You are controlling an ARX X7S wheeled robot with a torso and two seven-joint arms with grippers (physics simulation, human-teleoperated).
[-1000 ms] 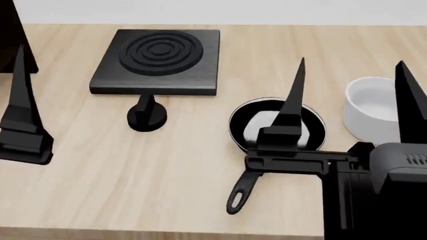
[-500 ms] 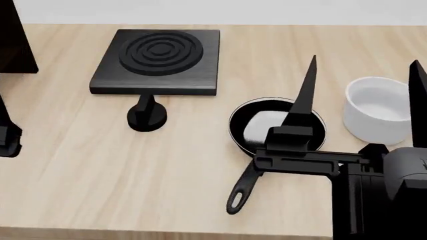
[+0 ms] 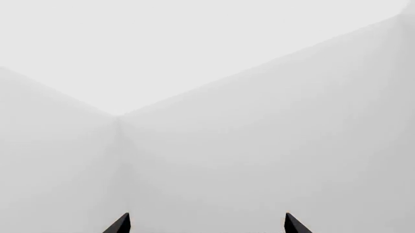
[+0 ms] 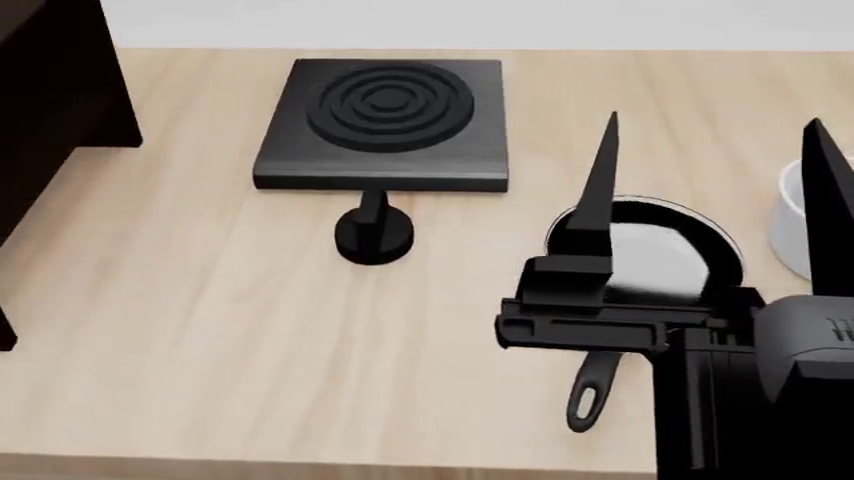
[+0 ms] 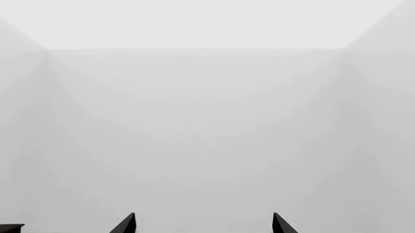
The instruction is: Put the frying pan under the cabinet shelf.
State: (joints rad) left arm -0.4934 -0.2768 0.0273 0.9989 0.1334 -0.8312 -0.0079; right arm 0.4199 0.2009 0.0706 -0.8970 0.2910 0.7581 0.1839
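Note:
In the head view the frying pan [image 4: 667, 262] lies on the wooden table at the right, black with a pale rim and glossy inside. Its handle [image 4: 589, 388] points toward the near edge. My right gripper [image 4: 710, 125] stands over the pan with its fingers pointing up and wide apart, open and empty, hiding part of the pan. The dark brown cabinet shelf [image 4: 54, 95] shows at the far left. Both wrist views face blank white walls. My left gripper [image 3: 206, 224] is open, and the right gripper [image 5: 203, 224] is open too.
A square black ringed stove plate [image 4: 387, 122] lies at the back middle, with a small black knob [image 4: 374, 236] just in front of it. A white round pot [image 4: 798, 232] stands at the right edge, behind my right finger [image 4: 827, 190].
The head view has swung left: pan, stove plate and knob sit further right in frame and more of the cabinet shows. The left gripper has left the head view.

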